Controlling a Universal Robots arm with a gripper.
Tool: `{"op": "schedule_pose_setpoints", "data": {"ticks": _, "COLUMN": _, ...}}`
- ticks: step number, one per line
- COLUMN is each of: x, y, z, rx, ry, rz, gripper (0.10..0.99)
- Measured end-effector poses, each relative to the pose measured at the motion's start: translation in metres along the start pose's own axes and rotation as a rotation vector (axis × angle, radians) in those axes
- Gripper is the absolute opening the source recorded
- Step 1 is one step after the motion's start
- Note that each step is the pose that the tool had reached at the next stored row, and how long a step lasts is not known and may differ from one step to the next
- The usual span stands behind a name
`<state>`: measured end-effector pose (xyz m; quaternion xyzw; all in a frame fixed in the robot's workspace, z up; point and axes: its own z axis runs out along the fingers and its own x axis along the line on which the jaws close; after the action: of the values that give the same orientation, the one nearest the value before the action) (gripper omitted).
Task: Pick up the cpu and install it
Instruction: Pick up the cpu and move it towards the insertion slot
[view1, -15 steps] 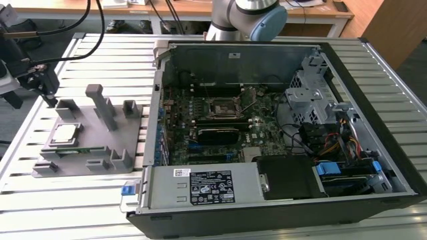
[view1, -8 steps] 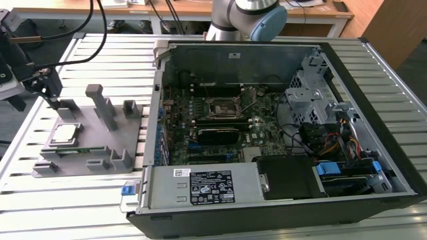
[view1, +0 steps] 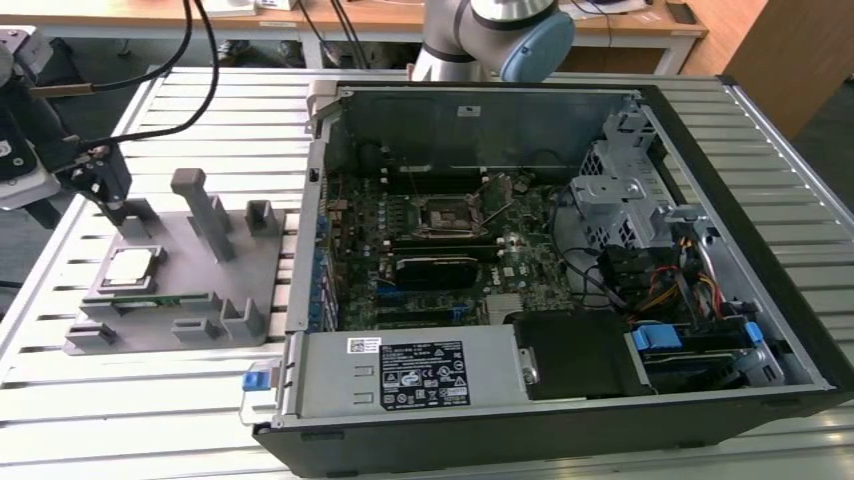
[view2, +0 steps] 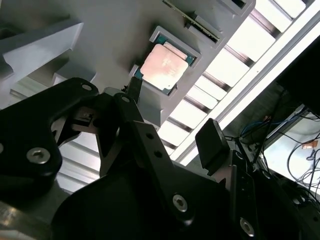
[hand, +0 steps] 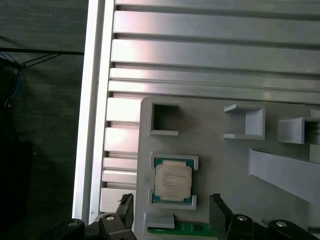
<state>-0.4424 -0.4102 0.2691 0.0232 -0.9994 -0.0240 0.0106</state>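
Here, the gripper hangs over a grey fixture that stands near the edge of the slatted metal table on the exterior view's left. Its two black fingers are spread wide and clasp nothing; the gap between them is broader than the cpu.

The cpu lies flat in a square nest at the fixture's end nearest that table edge, with its pale metal plate facing up. In both wrist views it sits just ahead of the fingertips, in line with the gap between them and apart from both. A thin green circuit strip lies in a slot of the fixture just beside the nest.

An open computer case takes up the table's other side, towards the exterior view's right. Its motherboard lies exposed, and the square black-framed socket sits near the board's middle, well apart from the cpu. The arm rises beyond the table's far edge.
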Motion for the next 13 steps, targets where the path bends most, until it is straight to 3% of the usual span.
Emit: {"op": "schedule_pose_setpoints", "data": {"ticks": 13, "x": -0.0026, "y": -0.0010, "z": 0.0178, "rx": -0.002, "ry": -0.0007, "rz": 0.006, "gripper": 0.706}}
